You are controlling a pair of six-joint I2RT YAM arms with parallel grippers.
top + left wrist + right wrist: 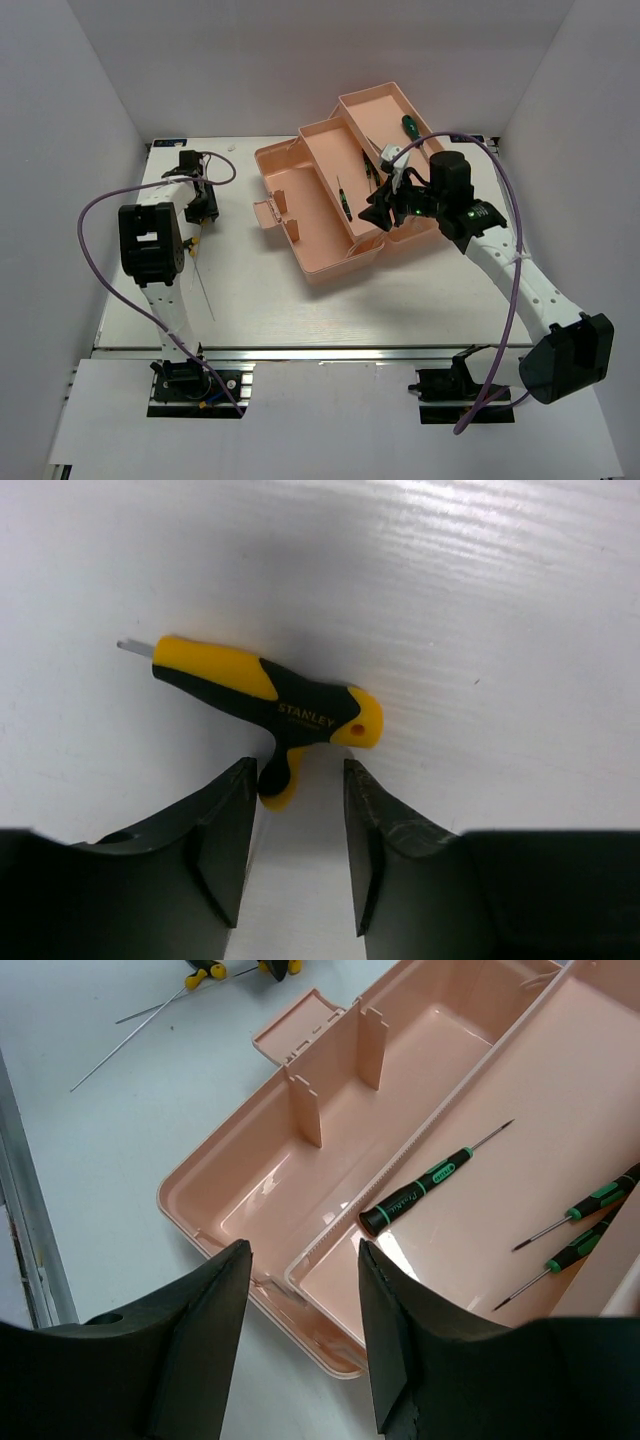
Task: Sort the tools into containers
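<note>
A yellow-and-black T-handle tool point(270, 695) lies on the white table. My left gripper point(297, 780) is open just above it, with the handle's short stem between the fingertips, near the left one. In the top view the left gripper point(203, 210) is at the far left and the tool's long thin shaft point(203, 290) runs toward the front. The salmon-pink toolbox point(320, 250) stands open in the middle. My right gripper point(303, 1260) is open and empty above its near corner. Three green-and-black screwdrivers point(420, 1192) point(580, 1205) point(560, 1255) lie in one tray.
Another green-handled screwdriver point(410, 127) lies in the far fold-out tray point(380, 105). The toolbox's deep compartment point(330, 1110) has upright dividers. Purple cables loop over both arms. White walls close in the table on three sides.
</note>
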